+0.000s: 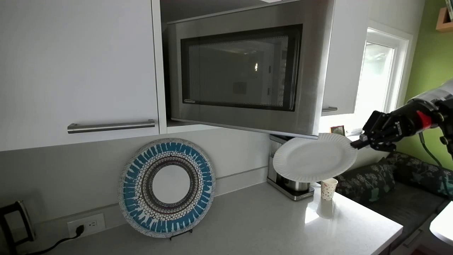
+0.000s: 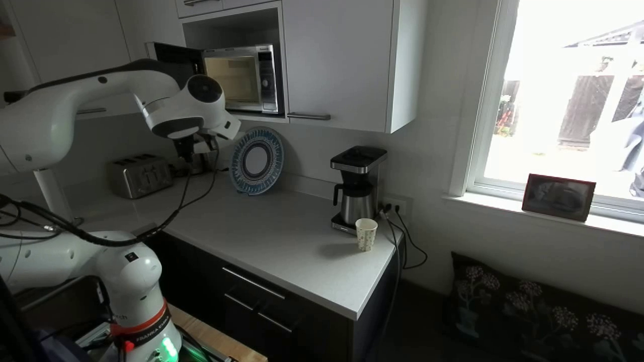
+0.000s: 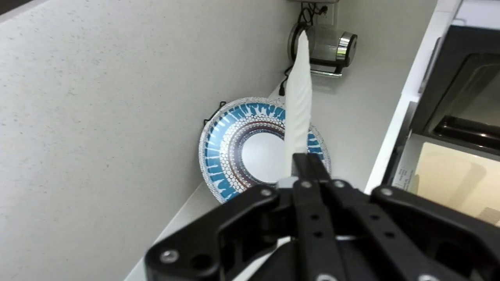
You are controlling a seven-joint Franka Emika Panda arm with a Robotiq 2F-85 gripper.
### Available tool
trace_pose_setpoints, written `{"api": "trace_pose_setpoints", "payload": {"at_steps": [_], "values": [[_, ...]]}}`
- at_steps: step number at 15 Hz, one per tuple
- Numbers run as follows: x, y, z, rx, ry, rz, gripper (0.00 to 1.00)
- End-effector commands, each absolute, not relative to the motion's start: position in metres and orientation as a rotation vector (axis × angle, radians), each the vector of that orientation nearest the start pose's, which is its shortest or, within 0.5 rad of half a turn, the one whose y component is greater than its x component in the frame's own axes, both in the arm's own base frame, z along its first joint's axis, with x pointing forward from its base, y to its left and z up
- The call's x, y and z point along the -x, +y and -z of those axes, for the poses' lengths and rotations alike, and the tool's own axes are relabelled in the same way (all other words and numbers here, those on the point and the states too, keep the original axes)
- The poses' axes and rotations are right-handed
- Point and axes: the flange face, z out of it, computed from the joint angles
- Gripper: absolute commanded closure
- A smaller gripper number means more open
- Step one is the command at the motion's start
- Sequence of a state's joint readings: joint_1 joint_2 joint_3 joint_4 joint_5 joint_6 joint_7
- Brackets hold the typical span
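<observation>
My gripper (image 1: 360,142) is shut on the rim of a white fluted paper plate (image 1: 315,157), held in the air above the counter's end in an exterior view. In the wrist view the closed fingertips (image 3: 306,158) grip the plate (image 3: 299,97), seen nearly edge-on. In an exterior view (image 2: 183,148) the gripper is mostly hidden by the arm. A microwave stands in the upper cabinet with its door (image 1: 240,122) swung open. Its body (image 2: 267,83) and lit, pale interior (image 3: 453,175) show beside the gripper.
A blue-and-white round decorative plate (image 1: 131,177) leans on the backsplash. A coffee maker (image 2: 358,161) and patterned paper cup (image 2: 366,234) stand at the counter's (image 2: 282,241) end. A toaster (image 2: 141,177) and kettle (image 3: 326,45) stand further along. Cabinet doors (image 2: 337,60) flank the microwave.
</observation>
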State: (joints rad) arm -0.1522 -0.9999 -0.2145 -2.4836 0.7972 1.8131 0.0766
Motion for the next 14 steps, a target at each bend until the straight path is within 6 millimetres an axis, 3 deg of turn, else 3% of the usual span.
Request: {"api": "trace_pose_setpoints", "payload": {"at_steps": [1, 6, 7, 8, 14], "values": [[-0.258, -0.081, -0.597, 2.125, 0.526, 0.442, 1.0], [-0.268, -0.103, -0.53, 2.089, 0.592, 0.468, 1.0], [-0.268, -0.095, -0.555, 2.11, 0.575, 0.447, 1.0], [-0.269, -0.097, -0.547, 2.109, 0.58, 0.445, 0.99], [-0.269, -0.097, -0.555, 2.113, 0.572, 0.462, 0.99]]}}
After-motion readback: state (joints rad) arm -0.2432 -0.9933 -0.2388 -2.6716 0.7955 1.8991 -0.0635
